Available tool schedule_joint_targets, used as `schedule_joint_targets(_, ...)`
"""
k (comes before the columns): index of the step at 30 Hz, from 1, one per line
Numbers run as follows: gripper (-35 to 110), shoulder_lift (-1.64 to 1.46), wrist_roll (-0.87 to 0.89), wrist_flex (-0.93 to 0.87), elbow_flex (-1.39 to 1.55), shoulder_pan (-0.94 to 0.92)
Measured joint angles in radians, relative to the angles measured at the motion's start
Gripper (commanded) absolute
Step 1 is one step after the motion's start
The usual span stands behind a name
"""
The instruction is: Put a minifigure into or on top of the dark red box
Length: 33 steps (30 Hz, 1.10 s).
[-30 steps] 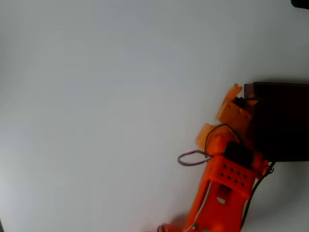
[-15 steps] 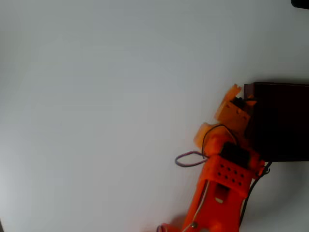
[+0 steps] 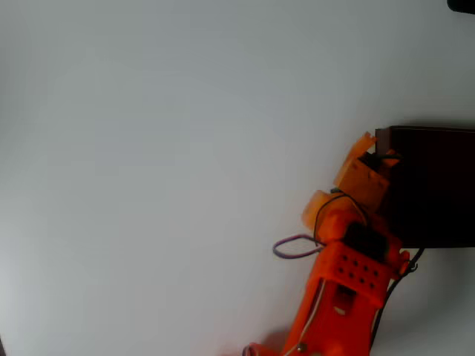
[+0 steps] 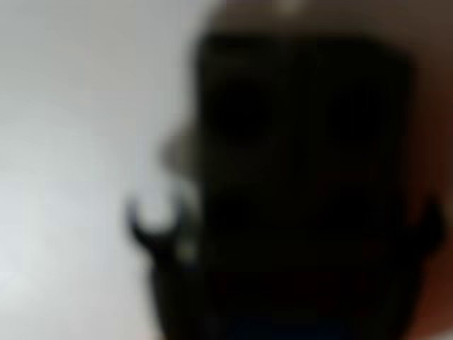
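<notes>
The dark red box (image 3: 434, 185) lies at the right edge of the overhead view, with maroon walls and a nearly black inside. My orange gripper (image 3: 375, 150) sits at the box's upper left corner, its tips over the left wall. In the wrist view a large blurred black shape with small C-shaped hands at its sides and a trace of blue at the bottom is the minifigure (image 4: 297, 184), very close to the camera. The gripper seems shut on it. In the overhead view the fingers hide it.
The white table (image 3: 163, 163) stretches wide to the left and above the box. The orange arm (image 3: 345, 297) comes up from the bottom edge, with a loop of purple cable (image 3: 293, 246) at its left. A small dark object (image 3: 462, 4) sits in the top right corner.
The arm has shifted slightly right, bringing the gripper a little closer over the box's left wall. The box has not moved.
</notes>
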<state>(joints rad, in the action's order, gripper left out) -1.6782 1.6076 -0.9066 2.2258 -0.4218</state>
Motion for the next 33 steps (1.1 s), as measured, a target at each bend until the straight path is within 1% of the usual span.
schedule_joint_targets(8, 0, -0.009, -0.026, -0.005, 0.0, 0.005)
schedule_joint_targets(11, 0, -0.037, -0.067, -0.055, -0.012, 0.015)
schedule_joint_targets(18, 0, -0.156, -0.255, -0.19, -0.167, -0.06)
schedule_joint_targets(24, 0, -0.173, -0.476, -0.213, -0.29, -0.16)
schedule_joint_targets(30, 0, -0.12, -0.63, -0.193, -0.359, -0.258)
schedule_joint_targets(31, 3, -0.103, -0.646, -0.192, -0.371, -0.273)
schedule_joint_targets(33, 15, -0.069, -0.669, -0.19, -0.377, -0.301)
